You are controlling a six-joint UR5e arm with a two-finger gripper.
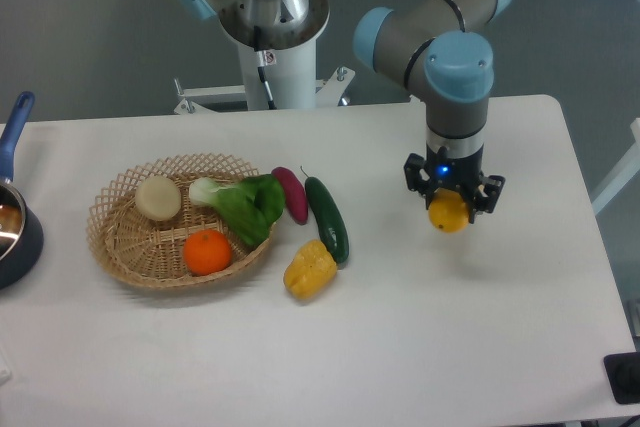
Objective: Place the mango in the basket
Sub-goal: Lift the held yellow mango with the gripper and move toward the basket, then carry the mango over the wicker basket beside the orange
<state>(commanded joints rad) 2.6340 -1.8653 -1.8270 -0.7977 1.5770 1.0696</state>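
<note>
Your pincer (449,209) grips the mango (448,213), held above the table (480,347), well right of the basket (120,247), which holds an orange (208,252) and a pale round vegetable (158,197).

We see a robotics lab: a robot arm (440,27) bolted to a pedestal (275,57) behind a white table (420,327), grey floor.

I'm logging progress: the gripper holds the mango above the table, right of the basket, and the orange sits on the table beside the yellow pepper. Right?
Not quite. The camera view shows the orange inside the basket, not on the table. The rest stands: the gripper holds the mango above the table, right of the basket.
</note>
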